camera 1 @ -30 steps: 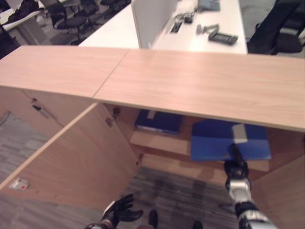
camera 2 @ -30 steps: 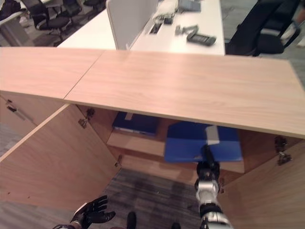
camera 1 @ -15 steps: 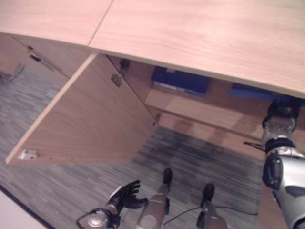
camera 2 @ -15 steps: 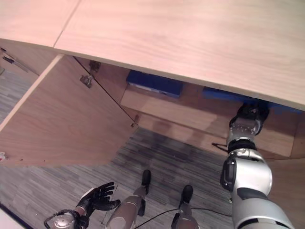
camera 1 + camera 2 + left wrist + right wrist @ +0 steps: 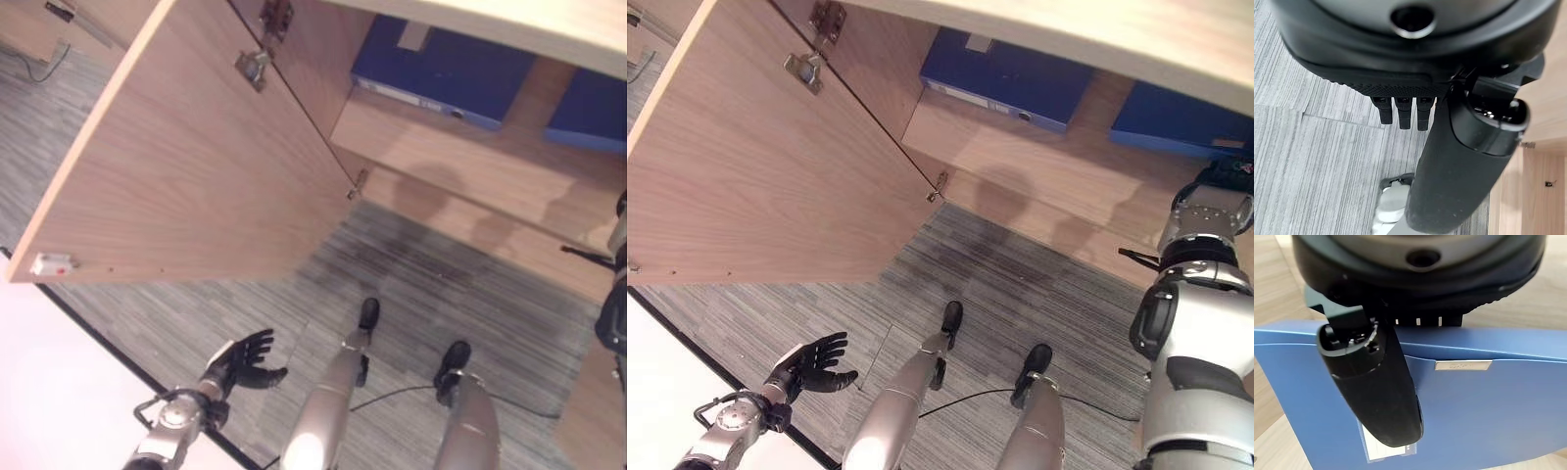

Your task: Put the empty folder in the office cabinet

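A blue folder (image 5: 1181, 119) with a white spine label lies on the cabinet shelf (image 5: 1048, 166) at the right. My right hand (image 5: 1227, 178) is at its near edge. In the right wrist view the thumb (image 5: 1376, 382) lies across the top of the folder (image 5: 1488, 411), and the fingers (image 5: 1418, 322) run out of sight under its edge. Low at the left, my left hand (image 5: 813, 360) hangs over the carpet with its fingers (image 5: 1403, 110) spread, holding nothing.
A second blue binder (image 5: 441, 69) lies on the same shelf to the left. The cabinet's left door (image 5: 196, 166) stands wide open, with hinges (image 5: 257, 61) at its inner edge. Grey striped carpet (image 5: 431, 284) lies in front of the cabinet.
The camera has tilted down, so most of the cabinet top has left the view. The folder has gone from sticking out over the shelf to lying deeper on it, with my right hand following.
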Robot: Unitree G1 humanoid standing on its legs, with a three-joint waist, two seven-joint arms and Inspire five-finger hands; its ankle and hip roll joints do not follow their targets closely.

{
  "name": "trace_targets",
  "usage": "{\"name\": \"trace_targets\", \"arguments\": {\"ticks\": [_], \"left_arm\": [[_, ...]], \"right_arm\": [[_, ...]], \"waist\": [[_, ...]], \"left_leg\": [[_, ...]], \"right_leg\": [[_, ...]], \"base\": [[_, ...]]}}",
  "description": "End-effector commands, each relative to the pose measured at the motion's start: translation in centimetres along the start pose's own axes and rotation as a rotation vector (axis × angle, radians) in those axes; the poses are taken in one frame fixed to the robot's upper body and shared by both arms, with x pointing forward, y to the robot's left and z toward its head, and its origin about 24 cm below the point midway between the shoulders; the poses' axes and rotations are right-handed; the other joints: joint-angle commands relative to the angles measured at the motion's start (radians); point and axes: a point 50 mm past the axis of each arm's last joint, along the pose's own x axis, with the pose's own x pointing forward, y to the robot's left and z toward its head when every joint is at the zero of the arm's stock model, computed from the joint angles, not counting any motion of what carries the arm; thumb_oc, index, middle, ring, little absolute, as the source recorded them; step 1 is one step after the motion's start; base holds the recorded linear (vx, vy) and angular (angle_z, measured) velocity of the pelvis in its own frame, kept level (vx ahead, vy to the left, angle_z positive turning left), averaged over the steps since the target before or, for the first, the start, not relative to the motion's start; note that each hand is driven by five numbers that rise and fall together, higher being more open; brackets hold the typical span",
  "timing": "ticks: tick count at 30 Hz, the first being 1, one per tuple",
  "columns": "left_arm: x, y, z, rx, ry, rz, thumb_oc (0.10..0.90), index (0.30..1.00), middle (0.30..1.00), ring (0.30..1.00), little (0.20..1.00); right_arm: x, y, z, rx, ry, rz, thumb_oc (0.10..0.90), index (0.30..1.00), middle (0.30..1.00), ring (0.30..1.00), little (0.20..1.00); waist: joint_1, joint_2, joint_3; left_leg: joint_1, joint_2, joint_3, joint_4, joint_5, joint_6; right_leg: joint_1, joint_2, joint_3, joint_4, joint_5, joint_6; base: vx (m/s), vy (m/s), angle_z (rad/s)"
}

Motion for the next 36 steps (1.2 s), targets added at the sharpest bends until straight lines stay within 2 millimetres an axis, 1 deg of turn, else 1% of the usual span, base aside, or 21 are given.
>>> {"name": "trace_targets", "arguments": {"ticks": [1,7,9,11,12,13,14,15,17,18,22,24,25,26,27,28,32,33,36], "left_arm": [[-1.1,1.2,-0.6,-0.004,0.0,0.064,0.8,0.9,0.9,0.9,0.9],[-1.1,1.4,-0.1,-0.011,-0.02,0.084,0.8,0.9,0.9,0.9,0.9],[-1.0,1.4,0.0,-0.014,-0.026,0.09,0.8,0.9,0.9,0.9,0.9],[-1.0,1.5,0.0,-0.012,-0.028,0.092,0.8,0.9,0.9,0.9,0.9],[-1.0,1.6,0.2,-0.018,-0.034,0.097,0.8,0.9,0.9,0.9,0.9],[-1.1,1.6,0.2,-0.02,-0.036,0.099,0.8,0.9,0.9,0.9,0.9],[-1.1,1.6,0.2,-0.02,-0.035,0.099,0.8,0.9,0.9,0.9,0.9],[-1.2,1.8,0.1,-0.027,-0.034,0.102,0.8,0.9,0.9,0.9,0.9],[-1.3,1.8,0.0,-0.026,-0.03,0.103,0.8,0.9,0.9,0.9,0.9],[-1.4,1.9,-0.1,-0.024,-0.023,0.105,0.8,0.9,0.9,0.9,0.9],[-1.5,2.1,-0.2,-0.016,-0.013,0.111,0.8,0.9,0.9,0.9,0.9],[-1.7,2.4,-0.5,0.01,0.007,0.126,0.8,0.9,0.9,0.9,0.9],[-1.7,2.4,-0.5,0.01,0.007,0.126,0.8,0.9,0.9,0.9,0.9],[-1.7,2.5,-0.7,0.032,0.03,0.136,0.8,0.9,0.9,0.9,0.9],[-1.6,2.5,-0.7,0.034,0.03,0.137,0.8,0.9,0.9,0.9,0.9],[-1.8,2.6,-1.0,0.06,0.049,0.151,0.8,0.9,0.9,0.9,0.9],[-2.1,3.1,-1.8,0.088,0.093,0.173,0.8,0.9,0.9,0.9,0.9],[-2.5,3.3,-2.4,0.09,0.121,0.185,0.8,0.9,0.9,0.9,0.9],[-2.7,3.3,-3.4,0.094,0.163,0.196,0.8,0.9,0.9,0.9,0.9]], "right_arm": [[-0.2,4.2,3.2,-0.062,-0.124,0.179,0.4,0.3,0.3,0.3,0.3],[-0.2,3.8,2.7,-0.055,-0.12,0.153,0.4,0.3,0.3,0.3,0.3],[0.0,2.9,2.8,-0.059,-0.117,0.127,0.4,0.3,0.3,0.3,0.3],[0.0,2.6,2.8,-0.063,-0.116,0.118,0.4,0.3,0.3,0.3,0.3],[0.2,1.9,2.8,-0.07,-0.114,0.099,0.4,0.3,0.3,0.3,0.3],[0.2,1.6,2.9,-0.077,-0.114,0.092,0.522,0.484,0.484,0.484,0.484],[0.3,1.6,2.9,-0.077,-0.114,0.091,0.711,0.766,0.766,0.766,0.766],[0.4,1.0,3.1,-0.094,-0.113,0.068,0.8,0.9,0.9,0.9,0.9],[0.5,0.9,3.2,-0.104,-0.109,0.058,0.8,0.9,0.9,0.9,0.9],[0.5,0.7,3.2,-0.149,-0.101,0.046,0.8,0.9,0.9,0.9,0.9],[0.7,0.5,3.3,-0.193,-0.091,0.006,0.8,0.9,0.9,0.9,0.9],[0.7,0.1,3.3,-0.252,-0.083,-0.072,0.8,0.9,0.9,0.9,0.9],[0.7,0.1,3.3,-0.252,-0.083,-0.072,0.8,0.9,0.9,0.9,0.9],[0.7,-0.4,3.1,-0.272,-0.064,-0.143,0.8,0.9,0.9,0.9,0.9],[0.7,-0.3,3.2,-0.272,-0.064,-0.145,0.8,0.9,0.9,0.9,0.9],[0.6,-0.8,2.8,-0.251,-0.039,-0.205,0.8,0.9,0.9,0.9,0.9],[0.4,-0.1,2.5,-0.239,-0.003,-0.246,0.8,0.9,0.9,0.9,0.9],[0.3,0.5,2.6,-0.24,-0.002,-0.261,0.8,0.9,0.9,0.9,0.9],[0.3,0.7,3.1,-0.291,-0.004,-0.299,0.8,0.9,0.9,0.9,0.9]], "waist": [[0.008,-0.004,-0.078],[0.002,0.0,-0.064],[-0.007,0.008,-0.06],[-0.009,0.008,-0.059],[-0.012,0.015,-0.057],[-0.012,0.017,-0.056],[-0.012,0.016,-0.056],[-0.013,0.02,-0.058],[-0.014,0.021,-0.058],[-0.017,0.021,-0.057],[-0.022,0.021,-0.055],[-0.026,0.017,-0.057],[-0.026,0.017,-0.057],[-0.03,0.012,-0.059],[-0.03,0.012,-0.058],[-0.037,0.008,-0.06],[-0.041,-0.006,-0.066],[-0.044,-0.015,-0.071],[-0.045,-0.027,-0.081]], "left_leg": [[0.016,0.101,-0.018,0.105,-0.18,-0.075],[-0.029,0.097,-0.025,0.16,-0.2,-0.073],[-0.037,0.092,-0.023,0.174,-0.208,-0.071],[-0.041,0.092,-0.02,0.18,-0.21,-0.071],[-0.041,0.092,-0.018,0.179,-0.21,-0.072],[-0.04,0.092,-0.016,0.179,-0.21,-0.072],[-0.04,0.092,-0.016,0.179,-0.21,-0.072],[-0.036,0.093,-0.014,0.175,-0.209,-0.074],[-0.032,0.093,-0.011,0.172,-0.208,-0.075],[-0.027,0.095,-0.009,0.169,-0.207,-0.076],[-0.015,0.096,-0.004,0.158,-0.204,-0.078],[-0.002,0.097,0.0,0.146,-0.202,-0.079],[-0.002,0.097,0.0,0.146,-0.202,-0.079],[0.01,0.098,0.001,0.133,-0.2,-0.08],[0.012,0.099,0.001,0.13,-0.199,-0.08],[0.024,0.1,0.003,0.119,-0.199,-0.08],[0.042,0.101,0.006,0.103,-0.197,-0.082],[0.054,0.101,0.005,0.091,-0.194,-0.083],[0.073,0.101,0.001,0.069,-0.189,-0.085]], "right_leg": [[0.002,0.026,0.082,0.069,-0.123,0.063],[-0.046,0.025,0.087,0.127,-0.149,0.056],[-0.061,0.025,0.091,0.15,-0.159,0.053],[-0.065,0.024,0.095,0.156,-0.162,0.051],[-0.07,0.024,0.098,0.159,-0.165,0.048],[-0.071,0.024,0.099,0.159,-0.166,0.048],[-0.071,0.024,0.099,0.159,-0.166,0.047],[-0.069,0.025,0.1,0.157,-0.167,0.048],[-0.067,0.025,0.101,0.156,-0.166,0.048],[-0.064,0.026,0.103,0.153,-0.163,0.047],[-0.054,0.027,0.104,0.146,-0.162,0.045],[-0.041,0.03,0.102,0.136,-0.157,0.043],[-0.041,0.03,0.102,0.136,-0.157,0.043],[-0.032,0.033,0.101,0.125,-0.153,0.043],[-0.03,0.033,0.101,0.122,-0.152,0.043],[-0.017,0.037,0.1,0.112,-0.149,0.042],[0.007,0.042,0.096,0.091,-0.145,0.038],[0.02,0.043,0.092,0.078,-0.14,0.037],[0.052,0.044,0.085,0.049,-0.131,0.038]], "base": [[-0.01,-0.047,0.03],[-0.01,-0.021,0.0],[-0.01,-0.006,-0.02],[0.0,0.0,0.0],[0.0,0.0,0.0],[0.0,0.0,0.0],[-0.02,-0.012,-0.03],[0.0,0.0,0.0],[0.0,0.0,0.0],[0.0,0.0,0.0],[0.0,0.0,0.0],[0.0,0.0,0.0],[0.0,0.0,0.0],[0.0,0.0,0.0],[0.0,0.0,0.0],[0.0,0.0,0.0],[0.01,-0.009,-0.05],[0.02,-0.019,-0.08],[0.0,-0.01,0.0]]}}
